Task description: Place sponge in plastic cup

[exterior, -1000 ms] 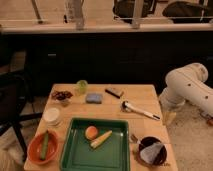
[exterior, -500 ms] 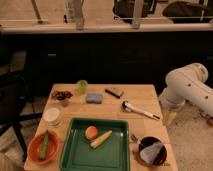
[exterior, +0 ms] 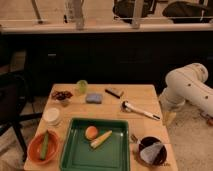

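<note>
Behind the green tray (exterior: 67,150), we see the sponge (exterior: 93,98) lying flat on the table (exterior: 145,95), nothing touching it. The plastic cup (exterior: 82,86) stands upright further back from the tray and slightly left, near the sponge but apart from it. Well to the tray's right, past the table edge, the gripper (exterior: 170,117) hangs low under the white arm (exterior: 189,84). We read its jaws as spread wide and holding nothing. Inside the tray are an orange round piece (exterior: 91,132) and a yellowish stick (exterior: 101,139).
</note>
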Motion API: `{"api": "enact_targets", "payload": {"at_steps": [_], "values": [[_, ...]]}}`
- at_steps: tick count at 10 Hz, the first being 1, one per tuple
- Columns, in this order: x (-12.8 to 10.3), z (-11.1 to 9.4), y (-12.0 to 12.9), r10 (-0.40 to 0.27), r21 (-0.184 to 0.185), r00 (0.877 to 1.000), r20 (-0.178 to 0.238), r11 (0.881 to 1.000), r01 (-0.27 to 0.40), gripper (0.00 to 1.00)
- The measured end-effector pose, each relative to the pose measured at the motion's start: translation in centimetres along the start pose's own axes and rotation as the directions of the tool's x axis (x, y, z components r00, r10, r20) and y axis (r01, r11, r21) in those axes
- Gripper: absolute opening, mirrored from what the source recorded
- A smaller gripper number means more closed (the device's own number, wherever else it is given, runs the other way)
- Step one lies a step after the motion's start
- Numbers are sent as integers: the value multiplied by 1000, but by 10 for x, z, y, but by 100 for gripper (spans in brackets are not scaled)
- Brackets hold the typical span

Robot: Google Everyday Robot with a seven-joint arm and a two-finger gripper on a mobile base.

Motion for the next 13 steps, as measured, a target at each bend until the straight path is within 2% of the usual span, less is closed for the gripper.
{"api": "enact_targets", "payload": {"at_steps": [11,12,13], "values": [[0,0,0,0,0,1000,1,1000,0,80],[-1,0,-1,3,3,1000,4,1000,-3,80],[-4,-2,-4,14,14,999,29,1000,-15,80]]}}
